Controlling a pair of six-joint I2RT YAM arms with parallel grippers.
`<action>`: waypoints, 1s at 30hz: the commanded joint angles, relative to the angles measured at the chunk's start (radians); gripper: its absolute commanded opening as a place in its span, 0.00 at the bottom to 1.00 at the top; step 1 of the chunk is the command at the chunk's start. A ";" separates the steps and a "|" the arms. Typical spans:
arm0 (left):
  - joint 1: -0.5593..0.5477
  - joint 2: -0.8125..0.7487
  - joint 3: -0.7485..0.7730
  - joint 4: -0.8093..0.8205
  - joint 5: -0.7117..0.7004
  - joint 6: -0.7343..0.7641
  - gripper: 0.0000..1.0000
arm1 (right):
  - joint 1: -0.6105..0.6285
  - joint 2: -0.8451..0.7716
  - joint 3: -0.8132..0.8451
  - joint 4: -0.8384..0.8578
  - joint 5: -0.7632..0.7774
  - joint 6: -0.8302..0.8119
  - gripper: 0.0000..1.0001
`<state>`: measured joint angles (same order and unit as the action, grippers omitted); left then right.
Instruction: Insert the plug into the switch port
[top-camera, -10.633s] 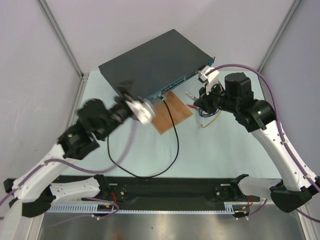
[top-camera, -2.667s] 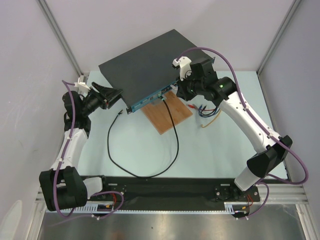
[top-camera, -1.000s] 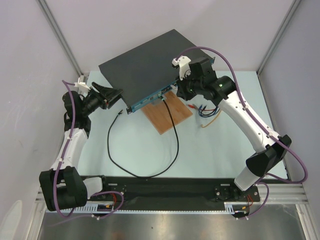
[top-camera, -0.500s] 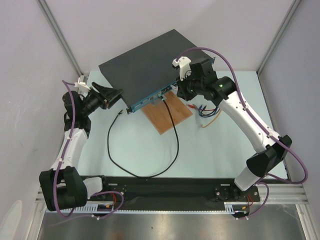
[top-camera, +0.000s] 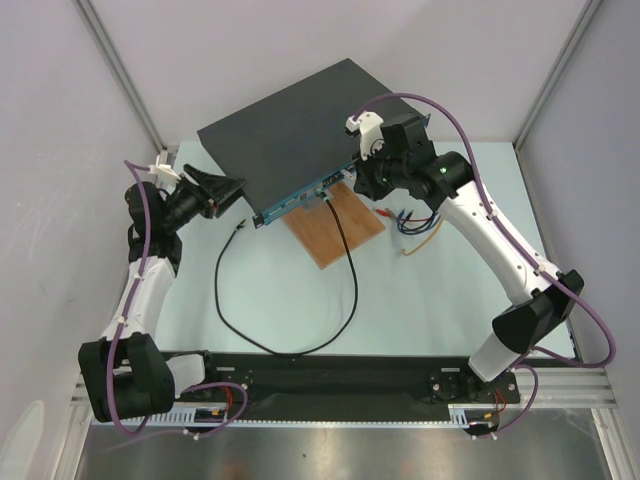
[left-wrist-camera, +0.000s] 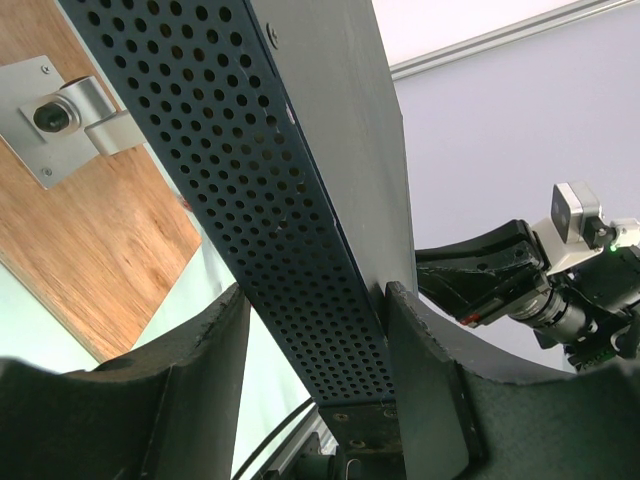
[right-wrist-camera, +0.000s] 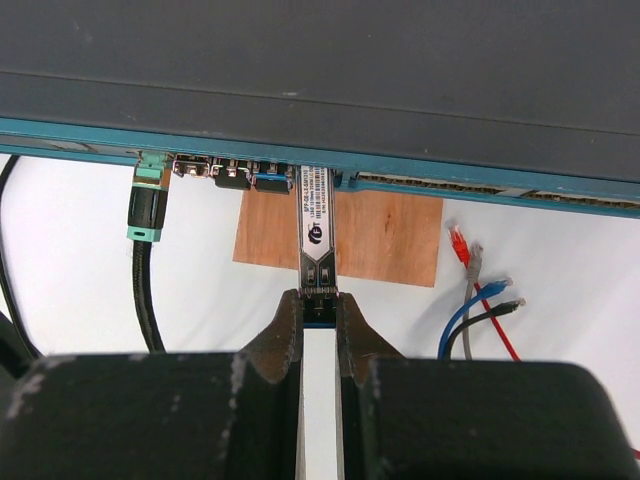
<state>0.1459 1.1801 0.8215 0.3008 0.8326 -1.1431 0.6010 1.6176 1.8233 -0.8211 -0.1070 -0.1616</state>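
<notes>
From the right wrist, the right gripper (right-wrist-camera: 319, 308) is closed on the tail of the plug (right-wrist-camera: 316, 235). Straight ahead of the fingers, the plug's nose meets a port in the switch (right-wrist-camera: 320, 80); overhead, the arm hides this. The left wrist view shows the left gripper (left-wrist-camera: 315, 300) clamped across the switch's perforated end.

One black switch (top-camera: 300, 125) sits at the far side. One wooden board (top-camera: 350, 238) lies just near of it, carrying one metal bracket (left-wrist-camera: 75, 115). There is one silver plug (right-wrist-camera: 317, 245) and one long black cable (top-camera: 222, 310) looping toward the near left. Four short leads lie at the right: one red (right-wrist-camera: 459, 240), one grey (right-wrist-camera: 472, 265), one blue (right-wrist-camera: 497, 286), one black (right-wrist-camera: 508, 307). One tan lead (top-camera: 427, 240) lies beside them. Two arms reach in: a left arm (top-camera: 140, 290) and a right arm (top-camera: 500, 245).
</notes>
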 joint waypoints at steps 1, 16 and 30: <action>-0.060 0.010 0.045 0.073 -0.012 0.048 0.00 | -0.009 0.030 0.088 0.140 0.015 0.002 0.00; -0.060 0.007 0.031 0.073 -0.012 0.052 0.00 | -0.009 0.013 0.105 0.163 -0.031 0.031 0.00; -0.060 0.004 0.036 0.066 -0.010 0.055 0.00 | -0.010 -0.044 0.019 0.217 -0.039 0.031 0.00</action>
<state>0.1440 1.1801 0.8215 0.3008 0.8318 -1.1427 0.5938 1.6249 1.8473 -0.7952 -0.1402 -0.1379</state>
